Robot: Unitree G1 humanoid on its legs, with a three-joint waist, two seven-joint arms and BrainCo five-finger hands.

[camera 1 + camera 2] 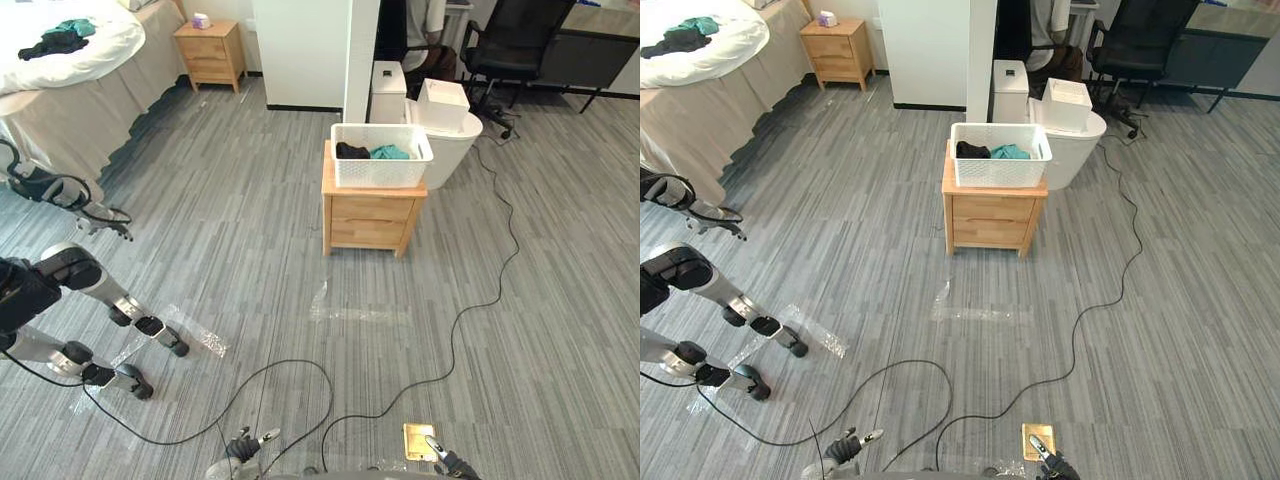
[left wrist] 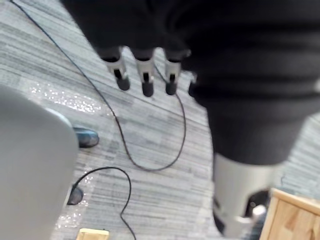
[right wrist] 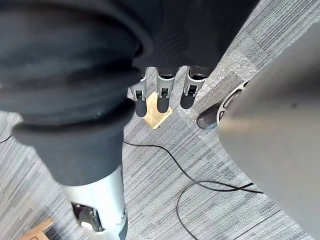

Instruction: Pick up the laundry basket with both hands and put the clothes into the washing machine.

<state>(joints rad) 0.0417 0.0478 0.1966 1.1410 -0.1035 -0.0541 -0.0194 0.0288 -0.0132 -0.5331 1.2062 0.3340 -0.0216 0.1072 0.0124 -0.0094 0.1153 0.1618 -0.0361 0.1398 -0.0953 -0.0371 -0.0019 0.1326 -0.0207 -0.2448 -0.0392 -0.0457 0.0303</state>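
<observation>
The white laundry basket sits on a small wooden cabinet in the middle of the room, well apart from both hands. The left hand and the right hand hang low at the near edge of the eye views. Their fingers are straight and relaxed over the floor, holding nothing. A dark garment and a teal garment lie inside the basket, which has latticed plastic walls. Just behind the cabinet stands a rounded white toilet. The floor is grey striped carpet with a brass plate set in it near the right hand. A bed with a beige skirt stands far left, and a black office chair far right.
</observation>
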